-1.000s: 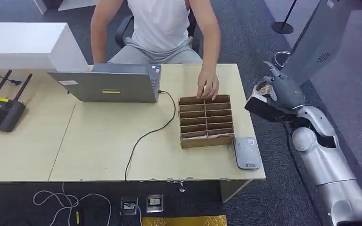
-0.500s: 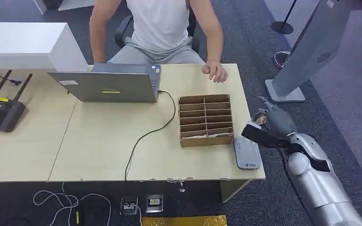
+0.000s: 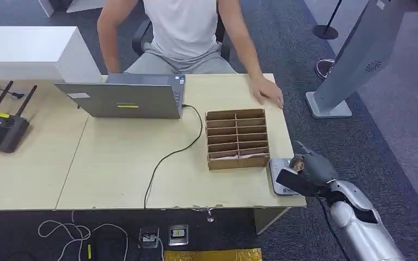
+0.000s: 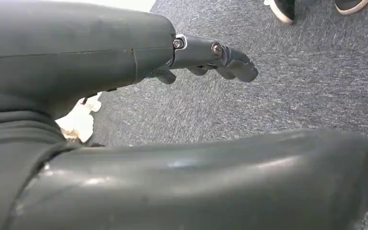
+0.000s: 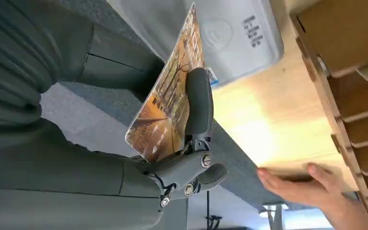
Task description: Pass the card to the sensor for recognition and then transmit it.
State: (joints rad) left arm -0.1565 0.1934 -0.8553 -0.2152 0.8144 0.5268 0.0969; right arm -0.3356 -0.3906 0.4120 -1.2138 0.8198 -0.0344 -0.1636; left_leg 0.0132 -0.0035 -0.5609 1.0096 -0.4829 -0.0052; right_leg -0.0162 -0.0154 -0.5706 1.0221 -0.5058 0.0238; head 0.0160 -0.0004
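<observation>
R hand [image 3: 309,169], gripping the card [image 5: 170,98], is dropping onto the sensor [image 3: 281,172], prob. scanning now; L hand [image 4: 211,57] is hanging, fingers open, holding nothing.

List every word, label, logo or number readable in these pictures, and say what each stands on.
None can be read as text.
Sensor: a wave-shaped contactless sign and lines of small print, too blurred to read.
Sensor in the head view: a small mark near its front edge, too small.
Card, held by the right hand: printed picture, faint marks, unreadable.
Laptop: yellow sticker and white label, too small.
Router: yellow label, unreadable.
</observation>
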